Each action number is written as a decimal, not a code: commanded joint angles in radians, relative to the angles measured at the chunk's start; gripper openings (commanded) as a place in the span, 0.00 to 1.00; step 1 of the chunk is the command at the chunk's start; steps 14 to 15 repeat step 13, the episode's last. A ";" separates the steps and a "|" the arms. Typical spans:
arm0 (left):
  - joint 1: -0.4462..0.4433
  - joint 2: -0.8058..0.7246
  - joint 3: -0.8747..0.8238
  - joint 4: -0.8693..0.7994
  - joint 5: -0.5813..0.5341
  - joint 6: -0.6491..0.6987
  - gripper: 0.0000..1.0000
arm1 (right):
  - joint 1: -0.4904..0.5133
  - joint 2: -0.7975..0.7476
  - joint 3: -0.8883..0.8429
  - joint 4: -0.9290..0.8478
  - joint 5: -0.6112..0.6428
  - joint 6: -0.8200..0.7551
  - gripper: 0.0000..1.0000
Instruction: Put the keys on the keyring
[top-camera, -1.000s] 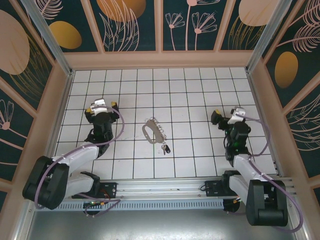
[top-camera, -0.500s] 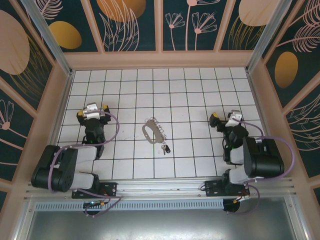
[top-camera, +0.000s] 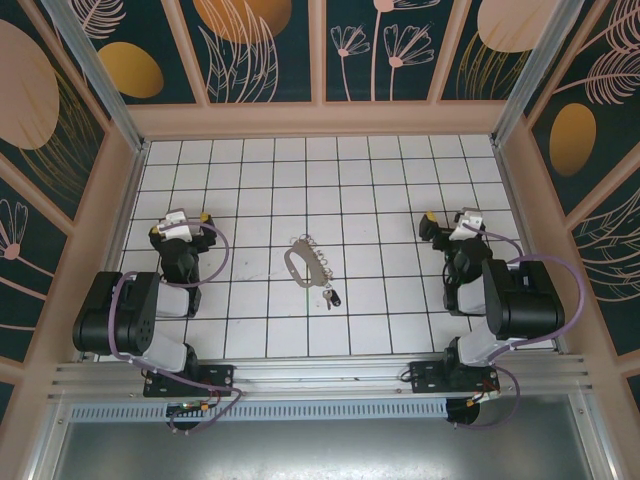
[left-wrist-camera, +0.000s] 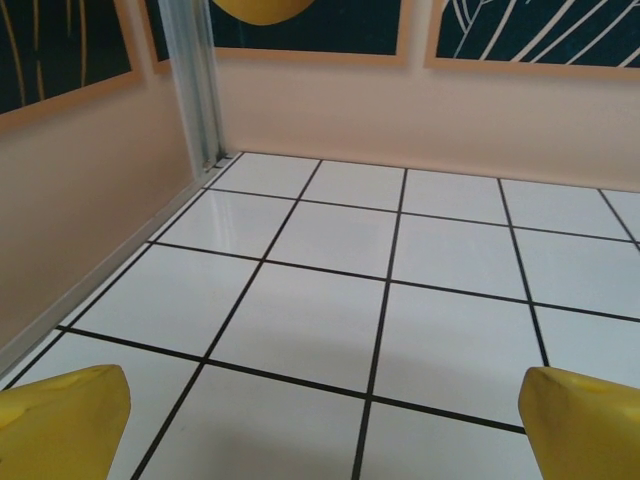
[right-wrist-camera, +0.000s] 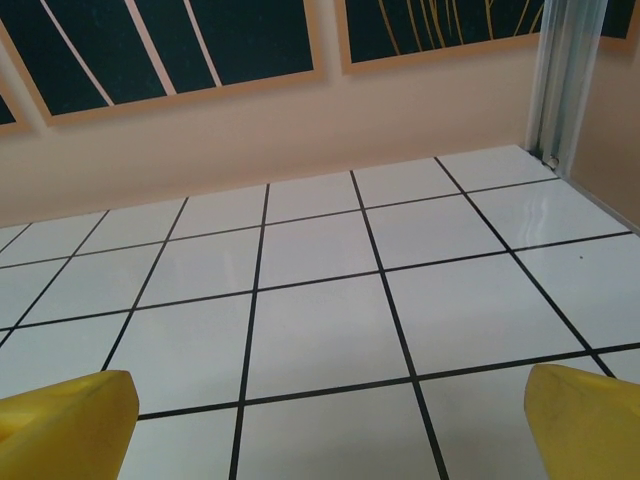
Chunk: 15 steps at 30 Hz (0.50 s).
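Fingers stood wide on left gripper (top-camera: 180, 222) and right gripper (top-camera: 452, 222), holding nothing | keys (top-camera: 331, 295) and keyring (top-camera: 298, 262) lay between both fingertip pairs, well apart | likely poised clear, leaving approach open

On the white tiled table (top-camera: 380, 190) the brownish-grey oval keyring (top-camera: 297, 263) lies near the middle, with its beaded chain along its right side. The small grey metal keys (top-camera: 331, 296) lie just before it, a little to the right. The left pincer (top-camera: 180, 222) is well apart on the left, and the right pincer (top-camera: 448, 222) is well apart on the right.
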 joint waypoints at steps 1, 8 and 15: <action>0.003 0.001 0.004 0.047 0.031 -0.021 0.99 | 0.013 0.003 -0.002 0.014 0.028 -0.033 0.99; 0.003 0.001 0.004 0.048 0.030 -0.020 0.99 | 0.013 0.005 0.013 -0.013 0.032 -0.031 0.99; 0.003 0.002 0.004 0.048 0.030 -0.020 0.99 | -0.013 0.002 0.028 -0.046 -0.012 -0.018 0.99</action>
